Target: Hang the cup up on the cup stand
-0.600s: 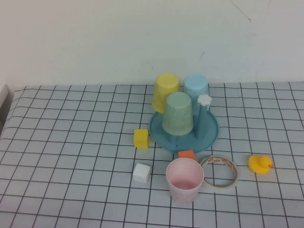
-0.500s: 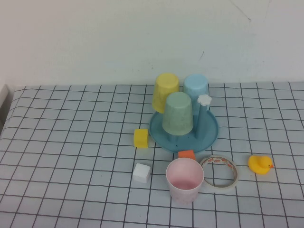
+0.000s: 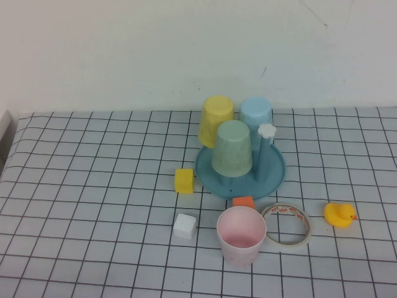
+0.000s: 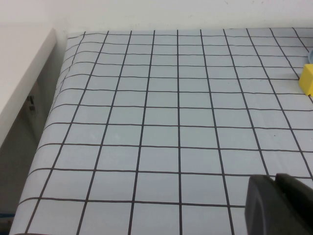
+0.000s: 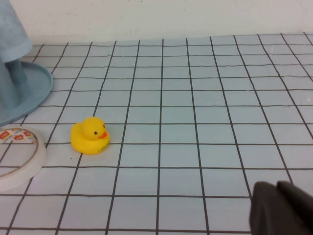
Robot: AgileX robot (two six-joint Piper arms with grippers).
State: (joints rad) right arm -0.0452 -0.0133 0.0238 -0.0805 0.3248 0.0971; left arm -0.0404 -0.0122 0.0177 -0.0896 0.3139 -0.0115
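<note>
I see cup (image 3: 241,235) upright; orange block (image 3: 244,202) between it and cup stand (image 3: 273,175), tape ring (image 3: 286,224) beside. Left gripper (image 4: 279,205), right gripper (image 5: 281,208) clenched, low over bench (image 3: 93,186).

Round blue plastic cup stand (image 5: 29,85) cut by right wrist frame edge, so is white tape ring (image 5: 19,156). Yellow foam cube (image 4: 307,78) clipped in left wrist view
</note>
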